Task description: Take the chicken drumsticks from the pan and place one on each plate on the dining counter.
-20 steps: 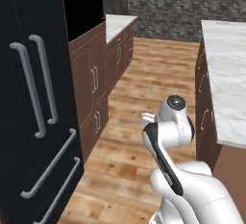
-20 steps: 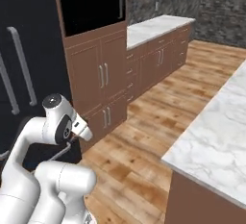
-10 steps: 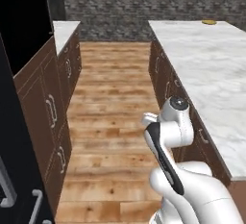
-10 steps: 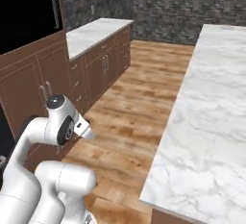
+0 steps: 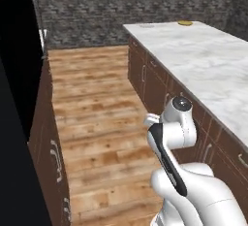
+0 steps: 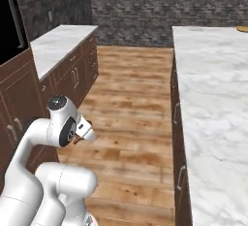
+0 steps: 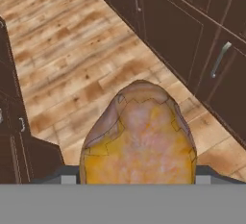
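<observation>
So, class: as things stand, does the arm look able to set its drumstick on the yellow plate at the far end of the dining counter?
Probably not yet. The yellow plate lies far down the dining counter, while the arm is folded low beside its cabinets, the gripper holding the drumstick over the floor.

A home kitchen, rendered

A long marble-topped island (image 5: 203,60) over brown wood cabinets (image 6: 72,77) stood on a plank floor (image 5: 97,118), with a dark stone wall (image 6: 145,7) behind and a marble worktop (image 6: 58,43) alongside.

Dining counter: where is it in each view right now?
Left base view: dining counter along the right side, marble top up.
Right base view: dining counter on the right half.
Hand view: likely its brown cabinet fronts, upper right, past the chicken drumstick.
Shared landmark: wood floor alongside it.
</observation>
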